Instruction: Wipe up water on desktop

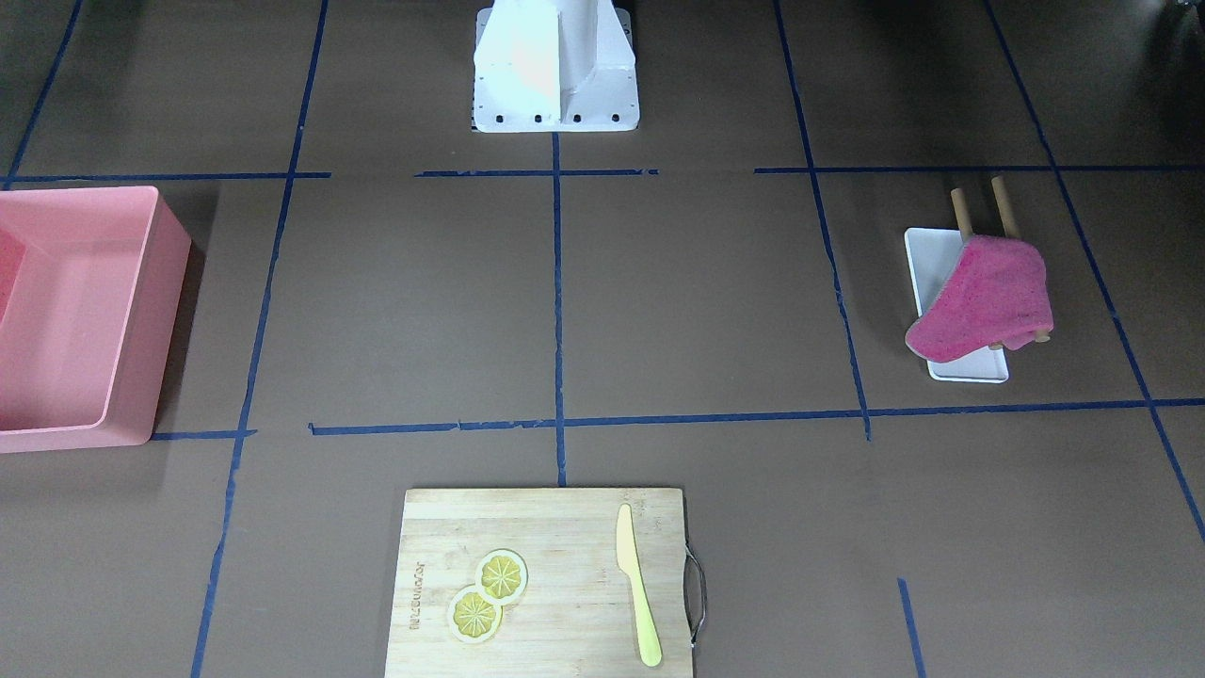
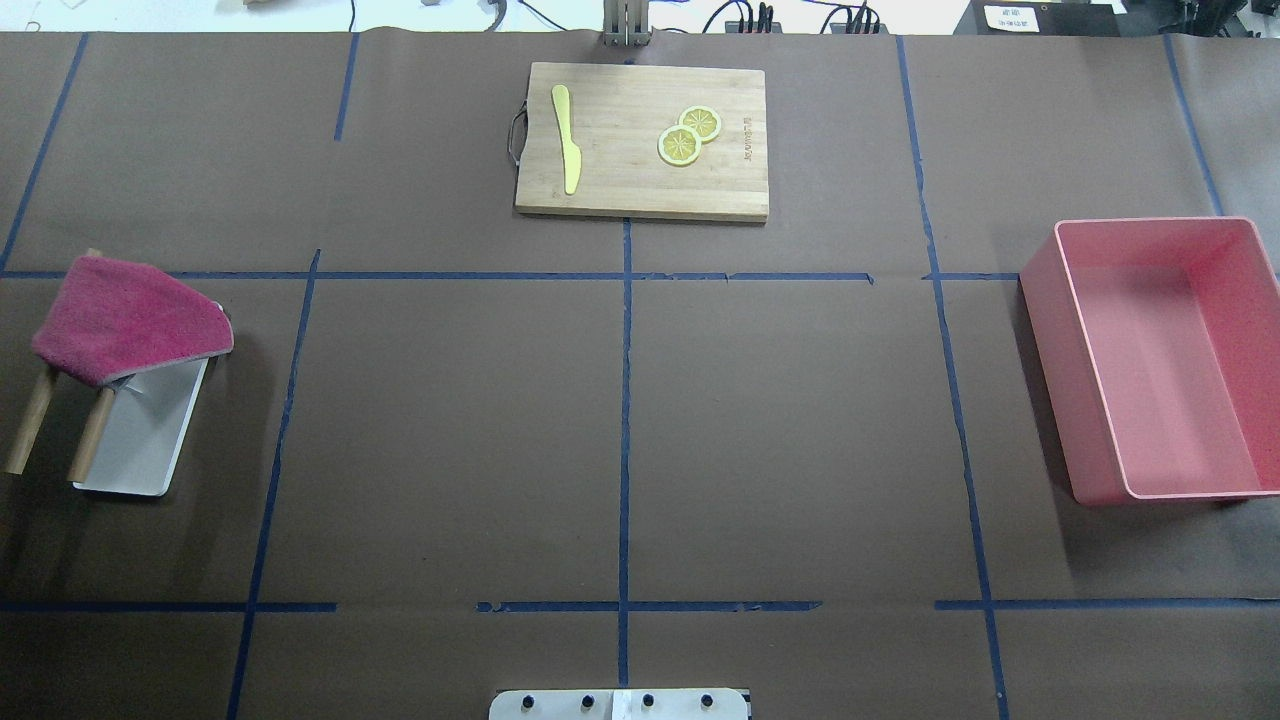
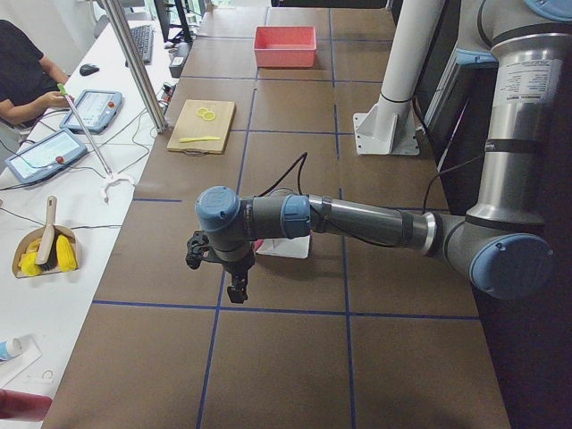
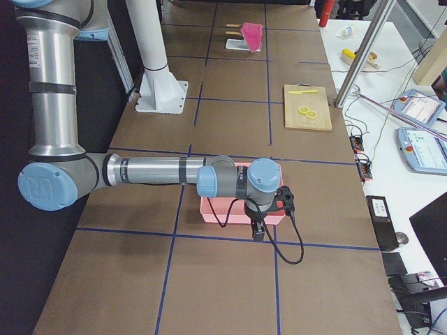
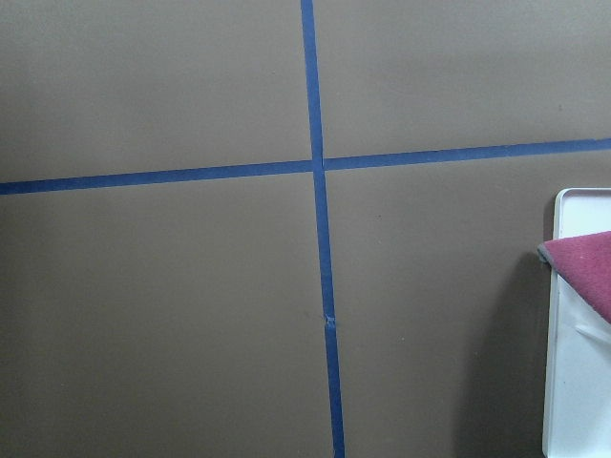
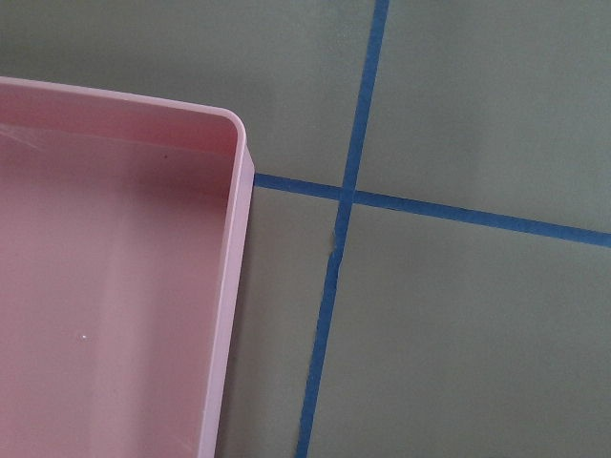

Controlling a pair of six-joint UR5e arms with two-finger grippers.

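The desktop [image 2: 450,430] is dark brown with a grid of blue tape lines; I see no water on it in any view. A magenta cloth [image 2: 125,320] hangs over a wooden rack [image 2: 30,425] above a white tray [image 2: 150,450] on my left side, and it also shows in the front view [image 1: 984,297]. My left gripper [image 3: 237,290] hangs above the desktop just beside that tray. My right gripper [image 4: 258,232] hangs by the far right corner of the pink bin [image 4: 223,209]. Both show only in side views, so I cannot tell whether they are open or shut.
The pink bin [image 2: 1050,370] stands at the right edge. A bamboo cutting board [image 2: 620,140] at the far middle carries a yellow knife [image 2: 567,135] and two lemon slices [image 2: 688,135]. The robot's white base [image 1: 555,94] stands at the near middle.
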